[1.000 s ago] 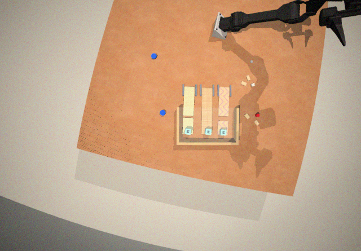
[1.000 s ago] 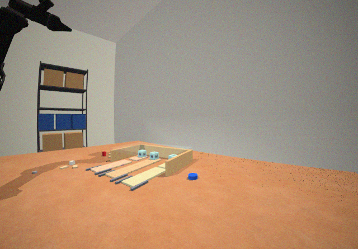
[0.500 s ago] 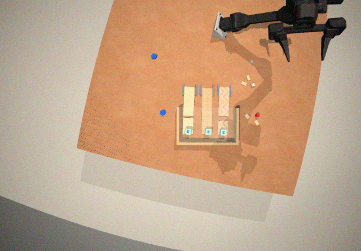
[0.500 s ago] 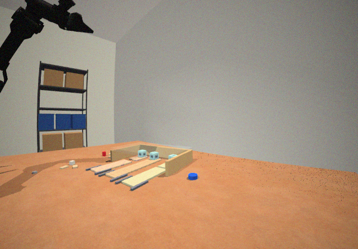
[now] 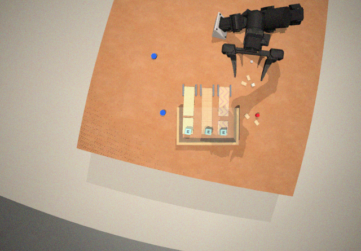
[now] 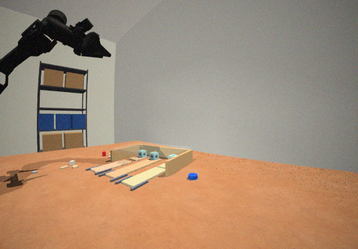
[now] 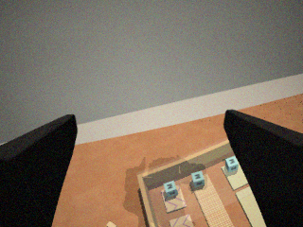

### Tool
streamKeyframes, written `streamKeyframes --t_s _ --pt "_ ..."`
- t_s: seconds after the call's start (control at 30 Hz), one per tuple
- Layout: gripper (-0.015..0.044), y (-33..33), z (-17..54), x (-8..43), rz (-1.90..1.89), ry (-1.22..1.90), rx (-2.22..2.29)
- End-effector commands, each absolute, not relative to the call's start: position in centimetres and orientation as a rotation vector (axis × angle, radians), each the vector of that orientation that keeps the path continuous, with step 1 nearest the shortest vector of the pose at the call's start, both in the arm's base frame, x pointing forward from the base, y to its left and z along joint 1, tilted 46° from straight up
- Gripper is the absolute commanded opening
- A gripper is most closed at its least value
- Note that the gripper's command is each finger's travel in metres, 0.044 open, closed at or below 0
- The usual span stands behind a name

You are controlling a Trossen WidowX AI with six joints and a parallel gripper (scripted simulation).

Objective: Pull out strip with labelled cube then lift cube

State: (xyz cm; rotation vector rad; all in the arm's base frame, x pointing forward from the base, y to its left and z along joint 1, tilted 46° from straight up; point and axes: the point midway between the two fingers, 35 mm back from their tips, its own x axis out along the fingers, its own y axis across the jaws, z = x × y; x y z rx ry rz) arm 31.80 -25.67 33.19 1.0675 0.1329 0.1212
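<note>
Three strips run side by side into a walled box with a clear cover. The middle strip [image 5: 207,105] [image 6: 131,168] [image 7: 214,208] shows no gap and has a light-blue labelled cube [image 5: 208,131] [image 6: 154,155] [image 7: 198,180] at its far end. The pale yellow strip [image 5: 188,101] [image 6: 144,177] has a gap across it, with a similar cube [image 5: 188,131] [image 7: 231,165] on its far piece. The zigzag strip [image 5: 224,99] [image 6: 111,165] also has a gap and a similar cube [image 5: 223,131] [image 6: 141,153] [image 7: 169,189]. My gripper [image 5: 248,78] [image 7: 151,120] is open and empty, high above the table.
The box wall [image 5: 207,143] [image 6: 179,162] surrounds the cubes on three sides. Grey guide rails [image 5: 201,90] flank the strips' near ends. Blue discs [image 5: 162,112] [image 6: 192,176] stand at the yellow strip's side. Small blocks [image 5: 248,78] and a red piece [image 5: 257,115] [image 6: 104,154] lie on the zigzag side.
</note>
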Motion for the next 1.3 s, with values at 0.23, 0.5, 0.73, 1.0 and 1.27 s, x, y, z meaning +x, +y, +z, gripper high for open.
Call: streamKeyframes --t_s 0.23,0.5,0.73,1.0,1.27 --pt "0.0400 -17.6 19.0 31.6 0.159 0.399 0.879" --pt "0.0400 -13.3 13.5 30.4 0.229 0.519 0.760" --pt "0.0400 -13.3 13.5 30.4 0.229 0.519 0.760" --pt "0.0400 -13.3 13.5 30.4 0.229 0.519 0.760" --pt "0.0400 -13.3 13.5 30.4 0.229 0.519 0.760"
